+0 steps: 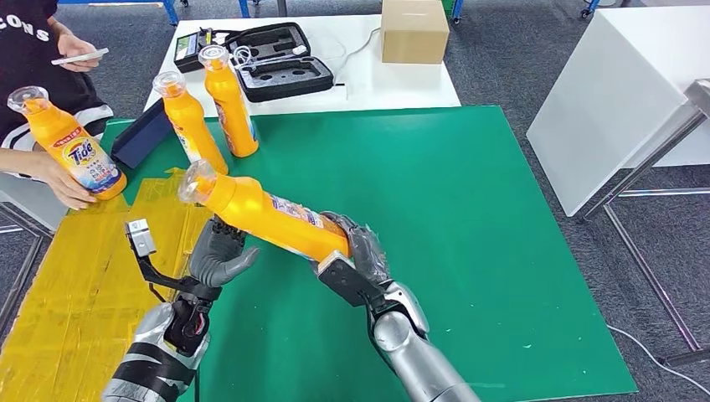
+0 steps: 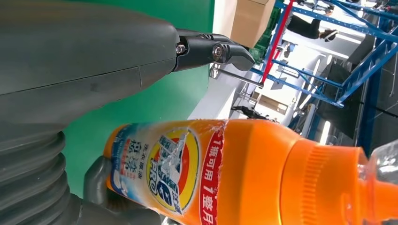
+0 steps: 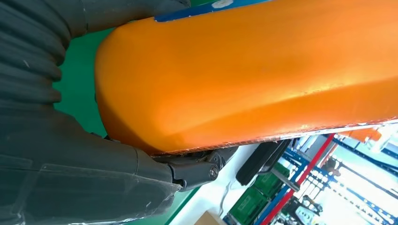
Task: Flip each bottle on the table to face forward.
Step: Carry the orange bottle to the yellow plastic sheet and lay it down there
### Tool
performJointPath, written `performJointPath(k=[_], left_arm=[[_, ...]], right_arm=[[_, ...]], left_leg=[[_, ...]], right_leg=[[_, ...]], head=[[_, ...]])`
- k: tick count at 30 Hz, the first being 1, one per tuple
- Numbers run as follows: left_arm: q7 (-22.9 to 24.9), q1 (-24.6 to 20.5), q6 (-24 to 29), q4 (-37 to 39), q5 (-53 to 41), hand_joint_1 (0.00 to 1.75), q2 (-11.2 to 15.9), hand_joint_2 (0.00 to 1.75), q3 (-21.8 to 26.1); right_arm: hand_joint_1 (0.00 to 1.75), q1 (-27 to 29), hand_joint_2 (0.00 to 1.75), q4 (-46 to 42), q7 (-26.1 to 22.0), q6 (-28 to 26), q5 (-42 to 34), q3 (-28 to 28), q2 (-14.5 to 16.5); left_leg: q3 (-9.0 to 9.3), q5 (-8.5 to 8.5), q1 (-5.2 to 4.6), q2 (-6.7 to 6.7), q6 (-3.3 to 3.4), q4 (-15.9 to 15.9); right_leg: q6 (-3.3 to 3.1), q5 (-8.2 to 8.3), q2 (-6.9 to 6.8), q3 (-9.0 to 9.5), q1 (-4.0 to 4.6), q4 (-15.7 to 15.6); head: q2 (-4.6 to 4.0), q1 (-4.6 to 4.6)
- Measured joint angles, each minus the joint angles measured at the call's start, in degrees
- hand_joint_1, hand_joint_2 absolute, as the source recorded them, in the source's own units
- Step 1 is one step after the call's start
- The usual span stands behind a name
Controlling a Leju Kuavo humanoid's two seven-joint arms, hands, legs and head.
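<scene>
The two silver arms are seen rising from the lower edge of the head view, bent inward over the green mat (image 1: 469, 251). The right hand (image 1: 356, 255) is wrapped around the base of a tilted orange bottle (image 1: 264, 213), which is held clear of the mat with its clear cap pointing up and to the left. In the right wrist view the bottle's plain orange side (image 3: 253, 75) is turned toward the camera. The left hand (image 1: 219, 255) is held just beneath the bottle's shoulder, fingers parted and gripping nothing; whether they touch the bottle cannot be told. Two more orange bottles (image 1: 191, 121) (image 1: 228, 100) are stood upright near the mat's far left corner. A fourth bottle (image 1: 71, 146) is held by a person's hand (image 1: 59, 180).
</scene>
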Motion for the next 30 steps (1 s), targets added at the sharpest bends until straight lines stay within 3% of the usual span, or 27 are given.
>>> performJointPath(k=[30], left_arm=[[-0.26, -0.07, -0.07, 0.01, -0.1, 0.0, -0.22, 1.75, -0.62]], right_arm=[[1.73, -1.1, 1.75, 2.72, 0.42, -0.56, 0.78, 2.11, 1.58]], left_leg=[[0.0, 0.0, 0.0, 0.01, 0.0, 0.0]], right_leg=[[0.0, 0.0, 0.0, -0.01, 0.0, 0.0]], head=[[0.0, 0.01]])
